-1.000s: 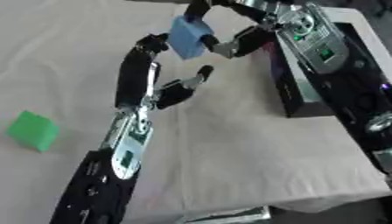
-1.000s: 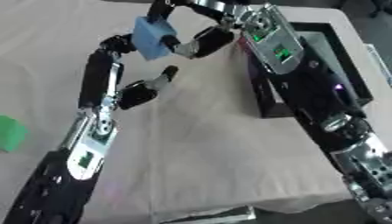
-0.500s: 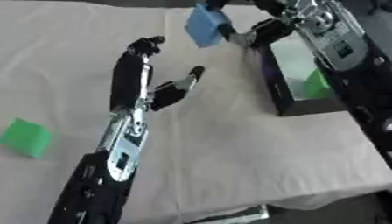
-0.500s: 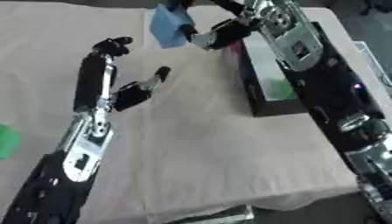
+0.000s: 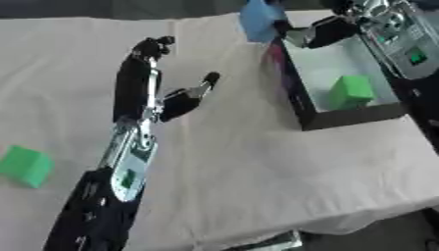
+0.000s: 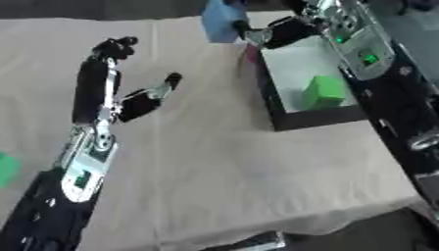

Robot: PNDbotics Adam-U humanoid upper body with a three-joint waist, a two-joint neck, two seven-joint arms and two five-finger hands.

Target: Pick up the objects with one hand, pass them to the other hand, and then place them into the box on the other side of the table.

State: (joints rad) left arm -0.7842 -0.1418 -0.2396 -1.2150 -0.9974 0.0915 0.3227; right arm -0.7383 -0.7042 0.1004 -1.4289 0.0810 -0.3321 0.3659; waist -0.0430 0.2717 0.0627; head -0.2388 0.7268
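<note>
My right hand (image 5: 319, 32) is shut on a blue block (image 5: 260, 21), held in the air just left of the box's far left corner. The black box (image 5: 296, 103) stands at the right of the table and holds a green cube (image 5: 350, 91). My left hand (image 5: 170, 99) hovers open over the middle of the table, fingers up and thumb spread, with nothing in it. Another green cube (image 5: 26, 166) lies on the cloth at the far left.
A pale cloth (image 5: 257, 166) covers the table, and its front edge runs across the lower right. My left forearm (image 5: 129, 162) stretches from the lower left toward the middle.
My right hand has carried the blue block away from my left hand, rightward toward the box. The left hand has let go and stays open. The camera has shifted.
</note>
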